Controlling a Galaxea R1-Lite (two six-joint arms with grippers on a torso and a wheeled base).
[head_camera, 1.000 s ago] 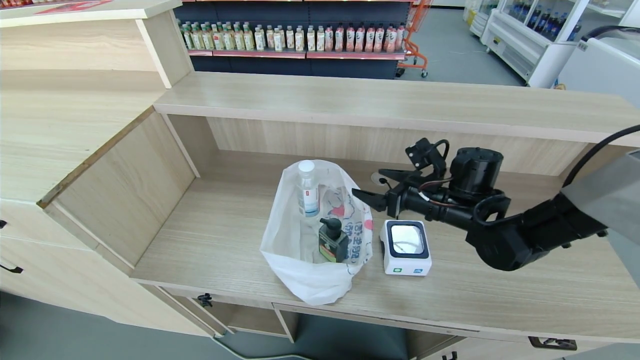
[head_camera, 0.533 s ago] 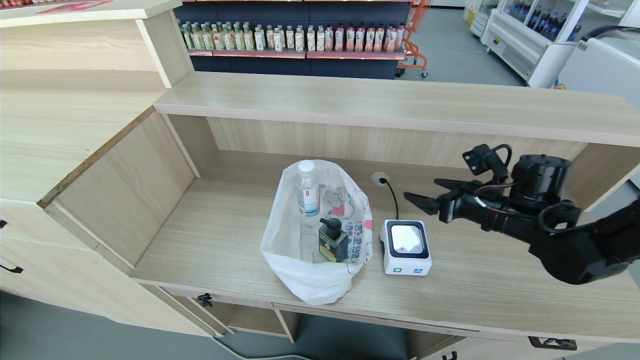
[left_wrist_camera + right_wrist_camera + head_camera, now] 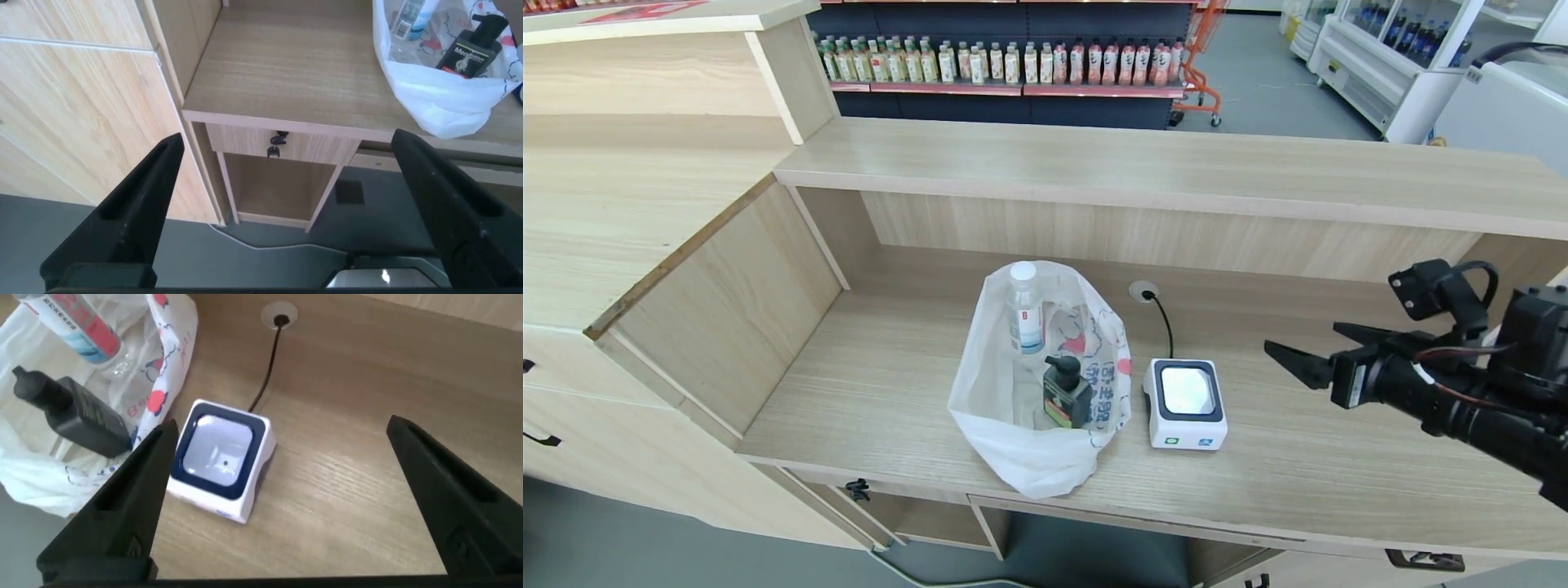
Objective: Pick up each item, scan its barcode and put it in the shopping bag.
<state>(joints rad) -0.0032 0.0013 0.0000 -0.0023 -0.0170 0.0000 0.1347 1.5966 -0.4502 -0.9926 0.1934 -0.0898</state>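
On the counter (image 3: 1339, 478), the white shopping bag (image 3: 1013, 445) sat open with a clear bottle (image 3: 1026, 314) and a dark pump bottle (image 3: 1067, 398) inside. Just beside it, the scanner (image 3: 1184, 404) faced up, its cable (image 3: 1165, 324) running to the back. The right end effector (image 3: 1304, 343) hovered off to the scanner's right, fingers spread and empty. The left end effector (image 3: 288, 139) hung high before the counter's front edge, fingers wide apart.

My head camera looks forward and down over the counter (image 3: 874, 392). Both wrist cameras share the shopping bag (image 3: 1013, 461): right from close above, left higher, off the counter's front.
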